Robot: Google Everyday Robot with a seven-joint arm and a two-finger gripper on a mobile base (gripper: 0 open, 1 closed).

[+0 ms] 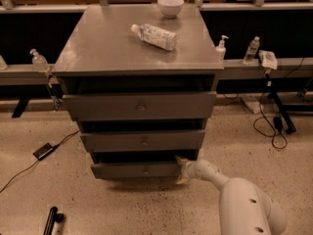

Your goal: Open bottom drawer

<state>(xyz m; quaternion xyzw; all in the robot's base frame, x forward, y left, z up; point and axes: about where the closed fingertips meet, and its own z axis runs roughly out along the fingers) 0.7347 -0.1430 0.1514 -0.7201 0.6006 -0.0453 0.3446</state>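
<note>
The tool straddles the right end of the slim grey round-knobbed bottom drawer, fingers spread, gripping nothing.

Gripper at bottom drawer's right end; bottle on cabinet.

The gripper is at the right end of the bottom drawer, lowest in the cabinet. A bottle and bowl rest on top.

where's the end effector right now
In the camera view, the end effector is low, right of centre, at the right end of the bottom drawer.
</note>
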